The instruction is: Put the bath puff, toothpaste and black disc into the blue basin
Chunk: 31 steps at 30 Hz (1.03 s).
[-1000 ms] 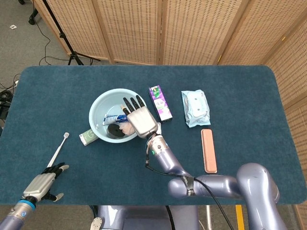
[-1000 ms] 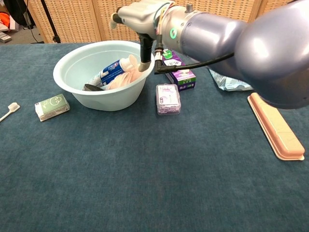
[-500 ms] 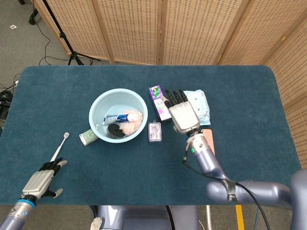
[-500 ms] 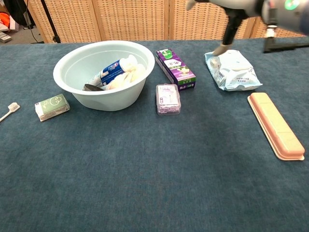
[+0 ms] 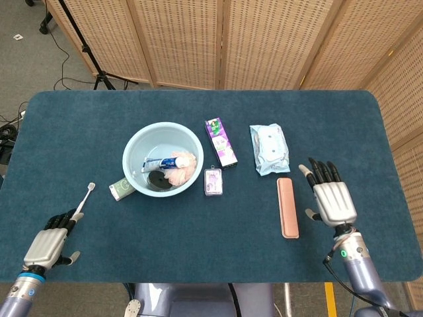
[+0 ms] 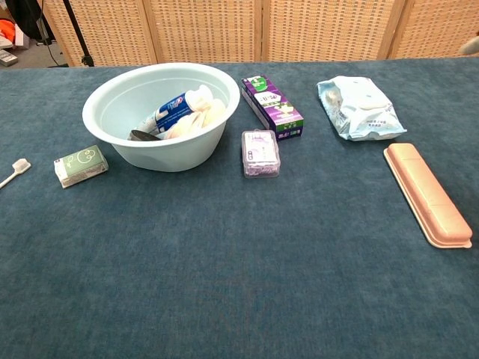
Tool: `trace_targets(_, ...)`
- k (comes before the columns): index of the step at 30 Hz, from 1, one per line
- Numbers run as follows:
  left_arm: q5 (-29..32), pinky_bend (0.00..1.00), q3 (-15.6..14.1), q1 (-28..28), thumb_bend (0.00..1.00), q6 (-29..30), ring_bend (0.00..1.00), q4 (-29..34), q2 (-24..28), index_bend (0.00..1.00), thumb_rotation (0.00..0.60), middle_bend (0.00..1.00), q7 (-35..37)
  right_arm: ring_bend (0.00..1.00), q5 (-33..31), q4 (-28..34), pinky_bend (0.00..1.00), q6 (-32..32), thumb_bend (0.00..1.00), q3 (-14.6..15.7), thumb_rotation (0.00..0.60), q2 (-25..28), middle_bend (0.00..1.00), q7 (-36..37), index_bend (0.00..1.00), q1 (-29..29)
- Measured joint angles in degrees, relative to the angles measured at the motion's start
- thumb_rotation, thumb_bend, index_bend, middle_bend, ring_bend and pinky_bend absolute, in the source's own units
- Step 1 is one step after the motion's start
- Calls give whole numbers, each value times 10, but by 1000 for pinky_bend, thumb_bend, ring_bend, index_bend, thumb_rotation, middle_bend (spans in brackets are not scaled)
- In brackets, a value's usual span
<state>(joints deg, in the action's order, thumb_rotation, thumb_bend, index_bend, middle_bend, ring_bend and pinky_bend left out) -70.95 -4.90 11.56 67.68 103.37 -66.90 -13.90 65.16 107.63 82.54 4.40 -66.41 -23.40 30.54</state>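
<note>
At the lower left of the head view my left hand (image 5: pixel 45 244) sits low near the table edge, holding nothing, its fingers bunched loosely forward; I cannot tell for sure whether they are spread or curled, and it has drifted slightly higher in the frame over the last second. Just above it lies the toothbrush (image 5: pixel 83 201), and beside the basin's lower-left wall the small green packet (image 5: pixel 121 189), both untouched. In the left centre, the blue basin (image 5: pixel 135 146) now holds all three things I was after: the toothpaste (image 5: pixel 158 163) lies across the middle, the bath puff (image 5: pixel 182 169) is heaped against the right wall touching the tube's cap end, and the black disc (image 5: pixel 157 179) rests on the floor just below the tube. A second ago my right hand was over that basin with the puff under it; it has since swung clear across the frame. Moving right, the small clear case (image 5: pixel 213 181), the purple box (image 5: pixel 221 142), the wipes pack (image 5: pixel 269 148) and the pink case (image 5: pixel 287 207) stay where they were. At the right edge my right hand (image 5: pixel 332 197) hovers released, fingers apart and extended, well apart from everything. I judge the task complete, with only parking both arms left.
</note>
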Motion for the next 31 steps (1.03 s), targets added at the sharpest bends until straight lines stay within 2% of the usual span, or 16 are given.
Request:
trace_targets(4,-12,0,2,-5,274,17,0,-4,-6,0,600,0,-8,0,53,-8,0,49,131,30,600,16,0,26,103,-57)
trace_targets(8,-32,0,6,-11,274,43,0,-20,-15,0,600,0,-14,0,91,-23,0,90,131,46,600,20,0,42,103,-102)
trace_targets(15,-69,0,17,-15,272,77,0,-49,-23,0,600,0,-14,0,118,-46,0,106,131,61,600,20,0,58,102,-151)
trace_targets(23,-125,0,27,-17,272,123,0,-77,-32,0,600,0,-22,0,132,-54,0,81,131,53,600,27,0,70,103,-165)
trace_targets(31,-130,0,29,-27,272,136,0,-66,-25,0,600,0,-29,0,138,-45,0,63,131,36,600,32,0,73,102,-179)
